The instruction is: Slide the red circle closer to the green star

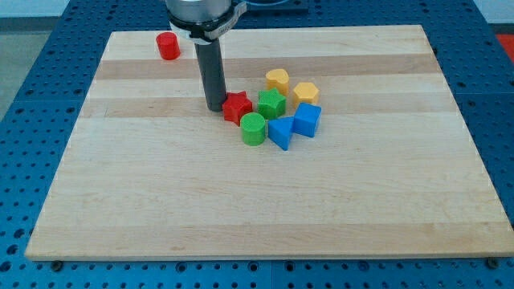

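One wooden bench (161,201) carries eight small blocks, and the rod's tip (215,107) stands just left of the red star (237,107); no pincer shows. Beside that star sits the green star (272,103), while the red circle (168,46) lies well apart, near the view's top left.

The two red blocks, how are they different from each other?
The red circle is a round cylinder; the red star has points. The red circle stands alone near the view's top left corner of the board; the red star sits in the cluster, touching or nearly touching the green star. My tip is right beside the red star, on its left in the view, and far from the red circle. Both are the same red and look similar in size.
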Robot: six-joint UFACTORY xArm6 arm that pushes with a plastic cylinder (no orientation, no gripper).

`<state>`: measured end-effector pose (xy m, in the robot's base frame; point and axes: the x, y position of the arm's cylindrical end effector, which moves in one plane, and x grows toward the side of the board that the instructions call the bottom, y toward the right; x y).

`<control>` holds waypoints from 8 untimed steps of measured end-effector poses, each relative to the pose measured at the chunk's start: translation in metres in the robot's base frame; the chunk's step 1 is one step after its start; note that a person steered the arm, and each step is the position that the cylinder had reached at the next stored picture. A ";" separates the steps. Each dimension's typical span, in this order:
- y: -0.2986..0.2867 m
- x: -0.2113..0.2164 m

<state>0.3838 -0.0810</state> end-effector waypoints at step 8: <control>-0.159 -0.167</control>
<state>0.2169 -0.2398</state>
